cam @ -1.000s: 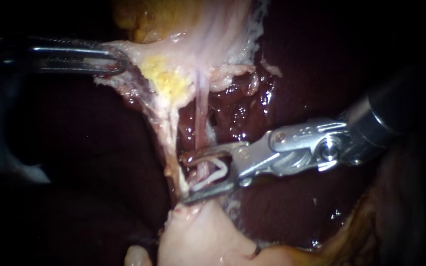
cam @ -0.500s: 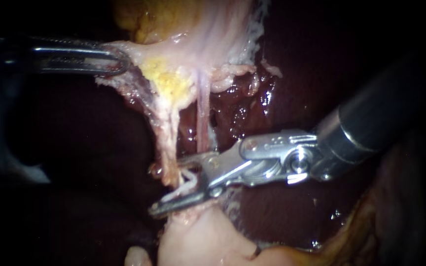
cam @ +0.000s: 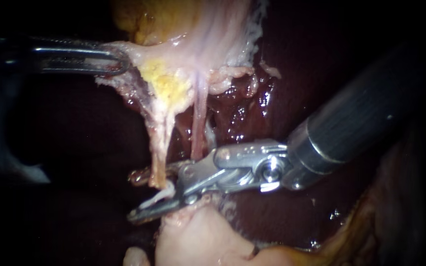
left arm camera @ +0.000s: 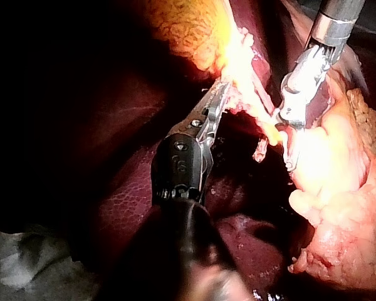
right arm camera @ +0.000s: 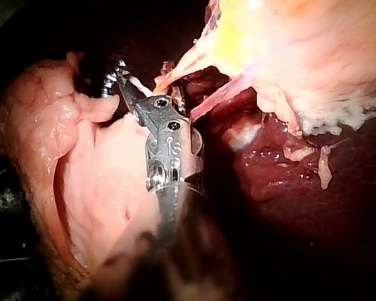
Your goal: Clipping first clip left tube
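Far left in the endoscope view, left instrument (cam: 118,59): comes in level, with both jaws clenched on the edge of a pale flap (cam: 136,51) and the flap pulled taut toward that side. Just below the flap, a yellow fat patch (cam: 166,83). Under that, two strands hanging in front of the dark, wet liver (cam: 252,116): left tube (cam: 161,143), pale and frayed, and right tube (cam: 198,130), pink and smooth, just beside it.

From the upper right, right instrument (cam: 141,195): dark shaft, silver wrist, jaws parted with a clear gap. Reaches across the foot of the right tube and straddles the lower end of the left tube, with one jaw above that end and one below. Not closed on it. Between the jaws, a white clip (cam: 159,197), right at the tube's lower end. Just under the lower jaw, a pale lump (cam: 198,241).

From the left wrist: same grip on the flap at the left instrument's (left arm camera: 222,94) tip, with the right instrument (left arm camera: 287,147) ahead and to one side, and the left tube (left arm camera: 263,119) running between the two.

From the right wrist: parted jaws of the right instrument (right arm camera: 141,72) with the clip (right arm camera: 138,83) inside. Left tube (right arm camera: 182,66) meeting the jaws near the tip, right tube (right arm camera: 216,97) beside the wrist, pale lump (right arm camera: 94,188) alongside the shaft.
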You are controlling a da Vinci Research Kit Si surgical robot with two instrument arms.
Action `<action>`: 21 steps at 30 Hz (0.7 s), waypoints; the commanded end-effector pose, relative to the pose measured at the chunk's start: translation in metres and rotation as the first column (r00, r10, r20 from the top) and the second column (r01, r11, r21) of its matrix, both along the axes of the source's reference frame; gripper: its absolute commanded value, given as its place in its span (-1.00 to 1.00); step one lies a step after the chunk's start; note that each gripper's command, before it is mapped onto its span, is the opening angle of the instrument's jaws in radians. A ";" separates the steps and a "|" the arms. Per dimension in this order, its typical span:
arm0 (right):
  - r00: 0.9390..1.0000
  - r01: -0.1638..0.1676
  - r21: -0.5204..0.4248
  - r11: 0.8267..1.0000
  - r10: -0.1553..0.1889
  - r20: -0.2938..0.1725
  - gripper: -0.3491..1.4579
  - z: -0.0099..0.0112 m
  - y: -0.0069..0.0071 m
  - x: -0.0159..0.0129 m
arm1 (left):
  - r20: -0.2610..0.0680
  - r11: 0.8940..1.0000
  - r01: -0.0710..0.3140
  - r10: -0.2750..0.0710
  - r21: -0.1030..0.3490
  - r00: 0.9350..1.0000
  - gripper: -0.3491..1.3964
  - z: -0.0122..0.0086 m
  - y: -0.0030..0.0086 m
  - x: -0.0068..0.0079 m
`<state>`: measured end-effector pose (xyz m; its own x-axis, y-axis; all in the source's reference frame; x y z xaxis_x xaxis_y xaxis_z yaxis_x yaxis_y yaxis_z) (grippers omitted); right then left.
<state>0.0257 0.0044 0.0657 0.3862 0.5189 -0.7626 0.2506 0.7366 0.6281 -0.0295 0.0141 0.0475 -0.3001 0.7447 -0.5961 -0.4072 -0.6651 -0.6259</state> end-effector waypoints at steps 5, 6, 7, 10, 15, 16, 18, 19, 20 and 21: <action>1.000 0.001 0.006 1.000 -0.001 -0.001 -0.15 -0.0002 -0.0003 0.0001 | 0.000 1.000 0.000 0.000 0.000 1.000 -1.00 0.0000 0.0000 0.0000; 1.000 -0.002 0.014 1.000 0.003 -0.004 -0.15 -0.0003 -0.0003 0.0001 | 0.000 1.000 0.000 0.000 0.000 1.000 -1.00 0.0000 0.0000 0.0000; 1.000 -0.007 0.022 1.000 0.007 -0.010 -0.15 -0.0006 -0.0004 0.0001 | 0.000 1.000 0.000 0.000 0.000 1.000 -1.00 0.0000 0.0000 0.0000; 0.999 -0.021 0.049 0.999 0.022 -0.032 -0.15 -0.0015 -0.0007 0.0001 | -0.002 1.000 0.002 -0.002 -0.001 1.000 -1.00 0.0001 0.0000 0.0000; 0.998 0.007 0.082 0.997 -0.003 -0.055 -0.16 -0.0034 -0.0013 0.0002 | -0.002 1.000 0.002 -0.002 -0.001 1.000 -1.00 0.0001 0.0001 0.0001; 0.998 0.017 0.084 0.996 -0.012 -0.060 -0.16 -0.0038 -0.0014 0.0002 | -0.002 1.000 0.002 -0.002 -0.001 1.000 -1.00 0.0001 0.0001 0.0001; 0.997 0.040 0.086 0.996 -0.034 -0.073 -0.16 -0.0045 -0.0017 0.0002 | -0.002 1.000 0.002 -0.002 -0.001 1.000 -1.00 0.0001 0.0001 0.0001; 0.996 0.049 0.091 0.995 -0.042 -0.076 -0.16 -0.0048 -0.0018 0.0002 | -0.002 1.000 0.002 -0.002 -0.001 1.000 -1.00 0.0002 0.0001 0.0001; 0.995 0.059 0.092 0.994 -0.051 -0.082 -0.16 -0.0051 -0.0019 0.0003 | -0.002 1.000 0.002 -0.002 -0.001 1.000 -1.00 0.0002 0.0001 0.0001; 0.995 0.065 0.092 0.994 -0.057 -0.085 -0.16 -0.0053 -0.0020 0.0003 | -0.002 1.000 0.002 -0.002 -0.001 1.000 -1.00 0.0002 0.0002 0.0001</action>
